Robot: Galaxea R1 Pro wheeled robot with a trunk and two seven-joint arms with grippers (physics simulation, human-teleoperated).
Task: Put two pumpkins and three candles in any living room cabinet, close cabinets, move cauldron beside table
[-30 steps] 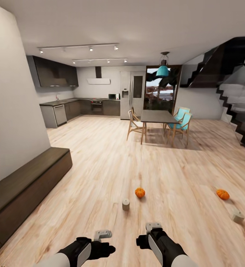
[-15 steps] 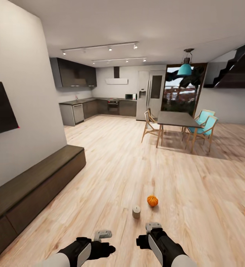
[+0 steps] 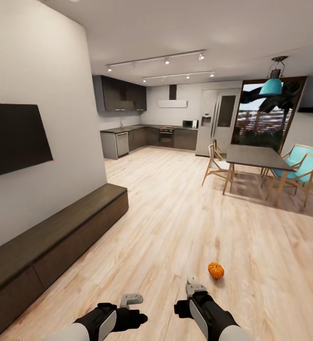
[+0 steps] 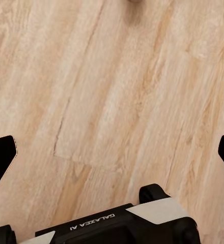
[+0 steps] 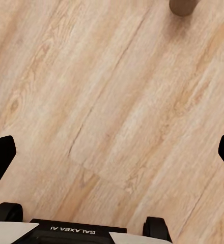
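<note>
One orange pumpkin (image 3: 216,270) lies on the wooden floor, just ahead and to the right of my right gripper (image 3: 196,288). In the right wrist view a beige candle (image 5: 183,5) pokes in at the frame edge, beyond that open gripper (image 5: 112,157). My left gripper (image 3: 131,299) hangs low over bare floor; in the left wrist view it (image 4: 112,157) stands open with nothing between its fingers. The long dark cabinet (image 3: 57,237) runs along the left wall, both fronts closed. The dining table (image 3: 256,157) stands far right. The cauldron is out of view.
A black TV (image 3: 14,137) hangs on the white wall above the cabinet. Wooden and turquoise chairs (image 3: 299,170) surround the table. The kitchen counter (image 3: 147,137) and fridge (image 3: 218,121) fill the far end. Wide open floor lies between cabinet and table.
The camera has swung left, so everything slid right in the picture. The second pumpkin and a far candle left the frame; the near candle slipped behind my right gripper. Both arms hold the same pose.
</note>
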